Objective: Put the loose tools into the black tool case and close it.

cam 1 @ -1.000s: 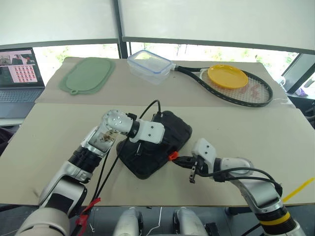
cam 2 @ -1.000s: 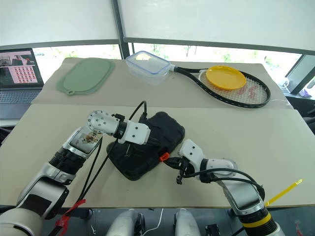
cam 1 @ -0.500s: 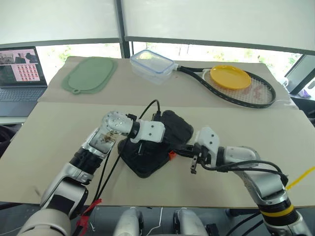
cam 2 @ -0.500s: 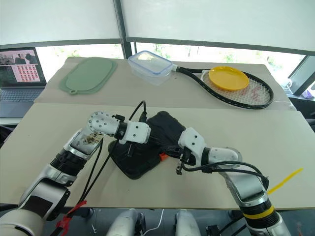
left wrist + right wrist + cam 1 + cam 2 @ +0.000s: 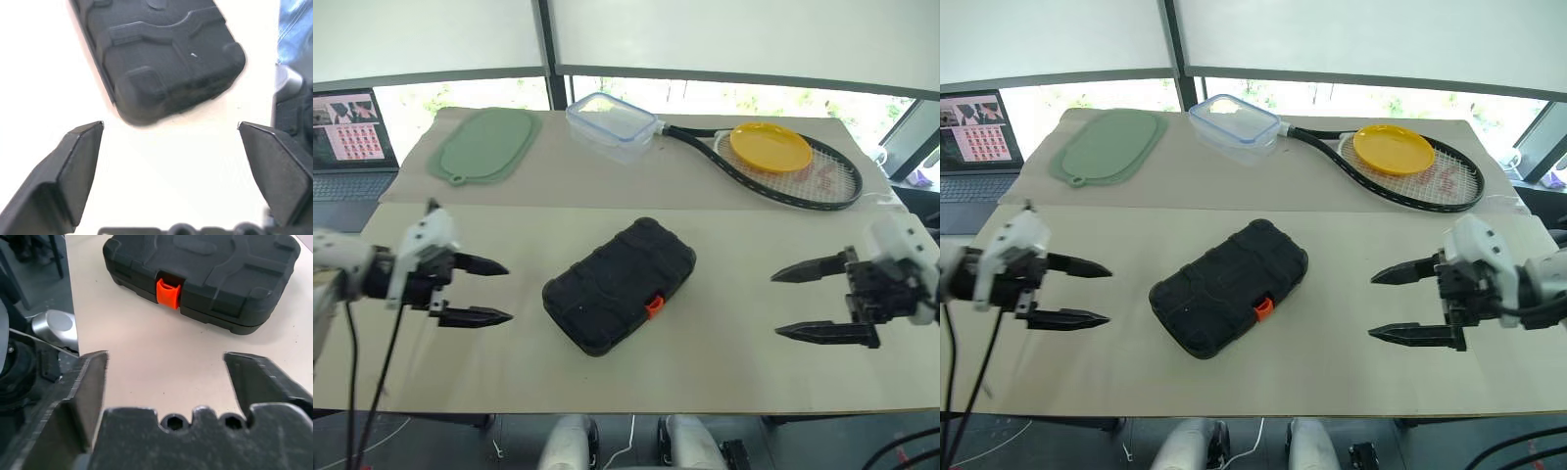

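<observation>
Black and ribbed, the tool case (image 5: 619, 285) lies shut near the worktop's (image 5: 724, 362) middle, orange latch (image 5: 654, 307) seemingly fastened. Left gripper (image 5: 481, 291) and right gripper (image 5: 815, 302) hang wide open and empty at either side, well apart from it, suggesting the job is done.

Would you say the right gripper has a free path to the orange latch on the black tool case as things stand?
Probably yes. The orange latch sits on the side of the closed black tool case facing the right gripper, whose fingers are open, with bare table between them.
</observation>
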Action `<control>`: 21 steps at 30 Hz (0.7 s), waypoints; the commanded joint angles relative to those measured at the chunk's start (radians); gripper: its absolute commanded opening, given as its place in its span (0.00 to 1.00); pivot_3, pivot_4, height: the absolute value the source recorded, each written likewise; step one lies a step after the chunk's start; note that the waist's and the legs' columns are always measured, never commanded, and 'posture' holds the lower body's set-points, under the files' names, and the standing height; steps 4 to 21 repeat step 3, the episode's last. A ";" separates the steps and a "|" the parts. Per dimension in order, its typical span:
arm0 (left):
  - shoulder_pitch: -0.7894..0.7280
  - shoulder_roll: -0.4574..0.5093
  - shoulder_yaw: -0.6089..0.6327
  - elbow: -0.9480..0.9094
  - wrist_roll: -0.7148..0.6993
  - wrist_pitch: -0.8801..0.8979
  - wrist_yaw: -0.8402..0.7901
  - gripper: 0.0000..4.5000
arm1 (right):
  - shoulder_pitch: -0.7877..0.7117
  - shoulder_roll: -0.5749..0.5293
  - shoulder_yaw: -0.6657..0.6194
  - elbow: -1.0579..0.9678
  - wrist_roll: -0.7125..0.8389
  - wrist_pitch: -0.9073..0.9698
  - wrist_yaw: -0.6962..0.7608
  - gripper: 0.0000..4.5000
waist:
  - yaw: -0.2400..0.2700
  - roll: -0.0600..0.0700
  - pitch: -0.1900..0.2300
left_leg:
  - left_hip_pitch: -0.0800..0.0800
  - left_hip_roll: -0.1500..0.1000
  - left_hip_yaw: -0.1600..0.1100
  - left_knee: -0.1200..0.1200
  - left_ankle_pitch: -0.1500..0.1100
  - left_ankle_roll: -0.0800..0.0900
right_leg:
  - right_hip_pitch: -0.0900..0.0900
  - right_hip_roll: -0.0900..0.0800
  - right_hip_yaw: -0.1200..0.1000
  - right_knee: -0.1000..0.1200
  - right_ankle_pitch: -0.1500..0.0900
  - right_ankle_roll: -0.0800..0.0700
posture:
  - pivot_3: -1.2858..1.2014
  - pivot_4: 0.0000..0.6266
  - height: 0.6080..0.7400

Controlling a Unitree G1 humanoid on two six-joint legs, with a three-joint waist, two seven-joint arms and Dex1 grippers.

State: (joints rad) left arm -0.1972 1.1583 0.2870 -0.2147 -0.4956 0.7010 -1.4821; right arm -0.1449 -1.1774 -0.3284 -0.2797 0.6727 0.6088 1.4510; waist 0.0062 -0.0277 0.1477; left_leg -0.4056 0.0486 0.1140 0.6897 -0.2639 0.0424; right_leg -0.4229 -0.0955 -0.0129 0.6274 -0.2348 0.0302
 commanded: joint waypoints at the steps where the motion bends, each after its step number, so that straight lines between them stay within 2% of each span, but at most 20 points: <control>1: 0.105 -0.011 0.151 -0.087 -0.046 0.032 0.044 1.00 | -0.058 -0.020 -0.008 0.062 0.043 0.021 0.041 0.99 | 0.005 0.000 0.000 | 0.000 0.000 0.000 0.000 0.000 0.000 | 0.000 0.000 0.000 0.000 0.000 0.000 | 0.52 0.24 0.99; 3: 0.154 -0.030 0.189 -0.132 -0.067 0.037 0.066 1.00 | -0.083 -0.013 0.013 0.083 0.041 0.022 0.039 0.99 | 0.007 0.000 0.001 | -0.001 0.000 0.000 0.000 0.000 0.000 | -0.001 -0.001 0.000 0.000 0.000 0.000 | 0.52 0.24 0.99; 21: 0.154 -0.030 0.189 -0.132 -0.067 0.037 0.066 1.00 | -0.083 -0.013 0.013 0.083 0.041 0.022 0.039 0.99 | 0.007 0.000 0.001 | -0.001 0.000 0.000 0.000 0.000 0.000 | -0.001 -0.001 0.000 0.000 0.000 0.000 | 0.52 0.24 0.99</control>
